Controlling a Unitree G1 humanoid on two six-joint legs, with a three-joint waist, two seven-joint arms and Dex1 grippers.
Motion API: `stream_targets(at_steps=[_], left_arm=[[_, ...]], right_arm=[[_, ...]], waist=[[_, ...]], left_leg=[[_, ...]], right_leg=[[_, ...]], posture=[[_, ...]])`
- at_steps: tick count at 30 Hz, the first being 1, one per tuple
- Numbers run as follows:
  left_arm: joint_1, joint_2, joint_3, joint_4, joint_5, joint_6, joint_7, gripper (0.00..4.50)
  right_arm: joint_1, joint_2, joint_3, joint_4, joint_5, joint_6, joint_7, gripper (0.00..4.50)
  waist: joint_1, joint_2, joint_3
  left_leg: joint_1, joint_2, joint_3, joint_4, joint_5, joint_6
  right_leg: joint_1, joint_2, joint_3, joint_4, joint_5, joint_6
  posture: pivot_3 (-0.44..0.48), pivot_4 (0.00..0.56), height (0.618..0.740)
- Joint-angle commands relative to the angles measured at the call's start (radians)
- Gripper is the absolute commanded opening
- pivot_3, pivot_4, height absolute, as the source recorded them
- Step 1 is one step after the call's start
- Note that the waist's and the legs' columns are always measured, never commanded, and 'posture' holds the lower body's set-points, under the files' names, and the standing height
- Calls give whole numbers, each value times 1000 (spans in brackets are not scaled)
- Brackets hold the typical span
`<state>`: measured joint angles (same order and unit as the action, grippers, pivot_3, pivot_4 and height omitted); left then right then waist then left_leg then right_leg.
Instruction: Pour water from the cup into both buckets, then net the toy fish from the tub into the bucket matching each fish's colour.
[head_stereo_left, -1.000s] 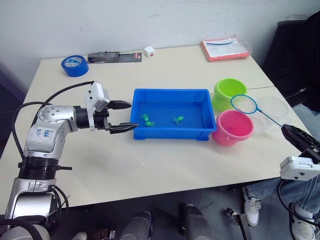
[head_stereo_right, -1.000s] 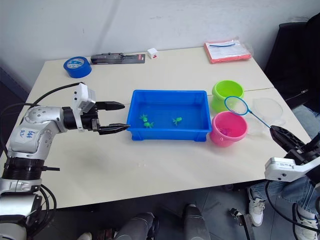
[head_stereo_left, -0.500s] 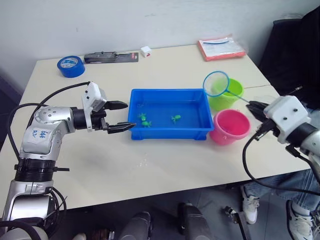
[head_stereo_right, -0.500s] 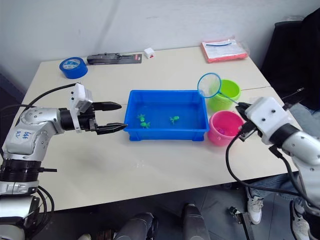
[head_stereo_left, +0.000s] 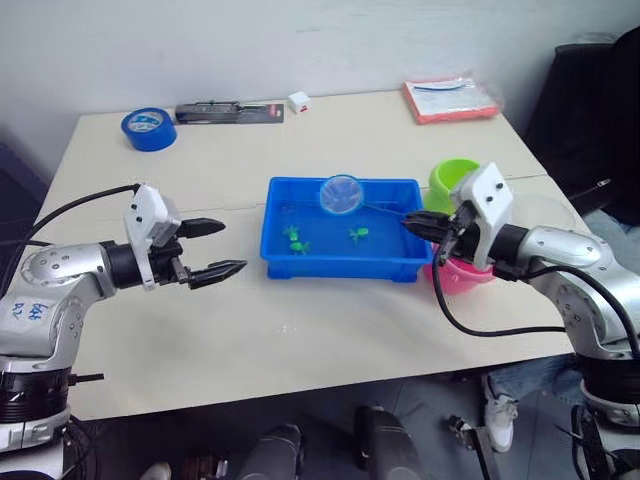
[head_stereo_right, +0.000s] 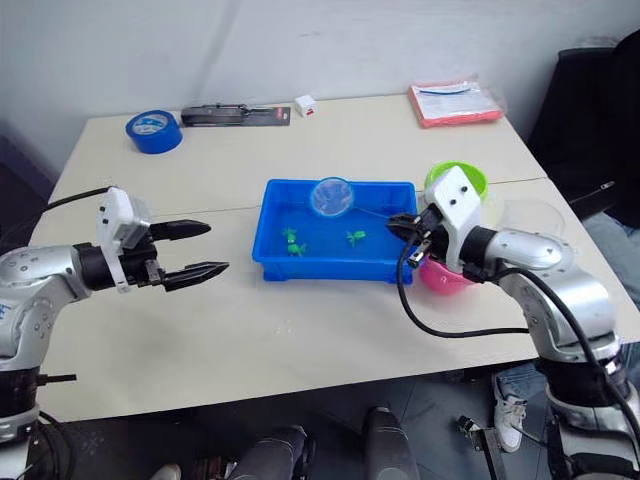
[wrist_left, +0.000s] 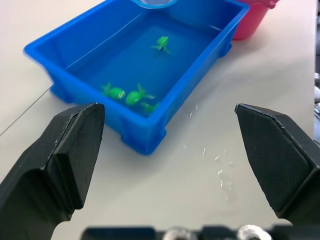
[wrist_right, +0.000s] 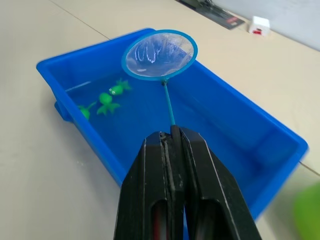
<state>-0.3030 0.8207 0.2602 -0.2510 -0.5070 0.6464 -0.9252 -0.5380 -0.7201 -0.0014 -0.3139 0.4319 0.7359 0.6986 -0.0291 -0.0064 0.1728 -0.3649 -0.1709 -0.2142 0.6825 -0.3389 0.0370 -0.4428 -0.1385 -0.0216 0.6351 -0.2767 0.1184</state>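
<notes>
1. Right gripper (wrist_right: 172, 137) is clamped on the net (wrist_right: 160, 54) handle; hoop is held over the tub (head_stereo_left: 300, 262), near its far rim.
2. Green toy fish (head_stereo_left: 356, 235) lie in the tub's water.
3. Left gripper (head_stereo_left: 222, 248) is spread wide, holding nothing, over the table (head_stereo_left: 330, 340) beside the tub's left end.
4. Green bucket (head_stereo_left: 445, 175) and pink bucket (head_stereo_left: 452, 280) stand at the tub's right end.

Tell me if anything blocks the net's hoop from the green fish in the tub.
Nothing visible does. The right gripper holds the net with its hoop above the tub, and the green fish lie in open water below it. The left gripper hangs open, clear of the tub.
</notes>
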Motion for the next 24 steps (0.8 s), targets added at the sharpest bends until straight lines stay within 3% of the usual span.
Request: stream_targets(at_steps=[1,3,9,11,13,16,20,24], left_arm=[[27,20,63,-69,-33,17,27,4500],[48,22,80,-91,-41,30,41,4500],[103,27,125,-148,-68,62,73,4500],[111,28,133,-160,-75,70,81,4500],[120,30,140,-168,-80,74,87,4500],[126,35,143,-172,-88,77,96,4500],[131,40,145,-172,-96,76,100,4500],[130,45,149,-163,-100,79,99,4500]], right_arm=[[-32,14,-2,23,-8,-29,12,775],[-46,23,8,47,-19,-34,14,775],[-76,40,33,79,-31,-61,38,775],[-83,50,34,85,-32,-66,44,775],[-92,58,36,93,-38,-71,48,775],[-102,65,36,105,-51,-70,42,775],[-109,67,30,108,-78,-56,11,775],[-128,61,17,103,-83,-18,-10,775]], waist=[[7,0,0],[30,0,0],[29,0,0],[19,0,0],[2,0,0],[1,1,0],[29,1,0],[34,1,0]], left_leg=[[-4,-3,-7,1,4,-2],[-4,-1,-1,1,4,-2],[-4,1,7,-1,4,-1],[-6,-2,-2,0,4,-2],[-8,-11,-12,1,7,0],[-7,-26,-32,1,12,3],[-5,-25,-25,0,12,2],[-6,-22,-15,-1,10,2]], right_leg=[[-3,-2,1,1,0,0],[-4,7,7,-2,0,0],[-3,6,14,-9,2,3],[0,1,5,-7,1,4],[5,-14,-7,-5,-8,14],[11,-31,-24,4,-16,11],[4,-12,3,8,-18,8],[-1,-10,12,8,-17,9]], posture=[[0,150,740],[0,150,740],[0,150,740],[0,150,740],[0,150,740],[0,150,740],[0,150,740],[0,150,740]])
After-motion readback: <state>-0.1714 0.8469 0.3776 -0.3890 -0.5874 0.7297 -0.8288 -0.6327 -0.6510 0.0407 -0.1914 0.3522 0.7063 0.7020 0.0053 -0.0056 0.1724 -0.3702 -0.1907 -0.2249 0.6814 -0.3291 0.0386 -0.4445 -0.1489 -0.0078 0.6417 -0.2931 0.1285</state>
